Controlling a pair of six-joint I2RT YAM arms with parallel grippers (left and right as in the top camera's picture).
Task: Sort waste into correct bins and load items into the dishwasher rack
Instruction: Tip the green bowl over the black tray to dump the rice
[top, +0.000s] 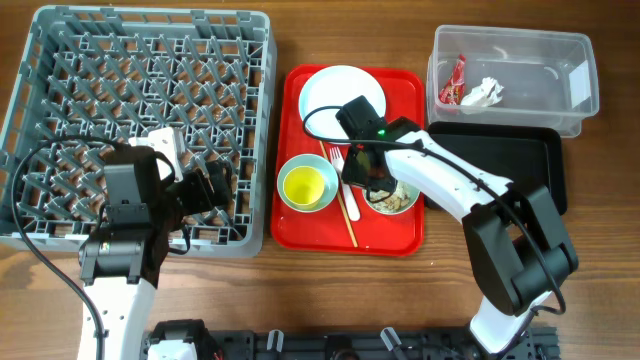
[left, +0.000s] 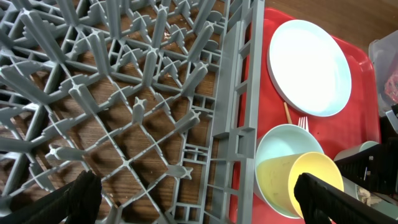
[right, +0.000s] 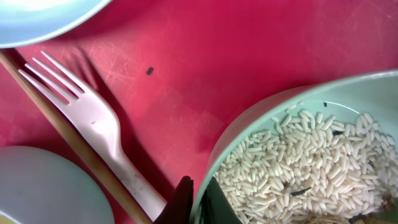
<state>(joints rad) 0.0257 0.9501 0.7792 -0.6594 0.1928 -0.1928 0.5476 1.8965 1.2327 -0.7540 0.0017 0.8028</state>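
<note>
Two pale blue bowls (left: 273, 146) (right: 367, 90), one round pale plate (top: 342, 95). Right gripper (right: 199, 199) pinches rice-filled bowl's rim; left gripper (left: 199, 202) spread.

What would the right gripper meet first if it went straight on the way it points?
Most likely the rim of the rice bowl: the right gripper has its jaws astride it, one outside over the red tray, one inside over the rice. Depth is unclear.
</note>
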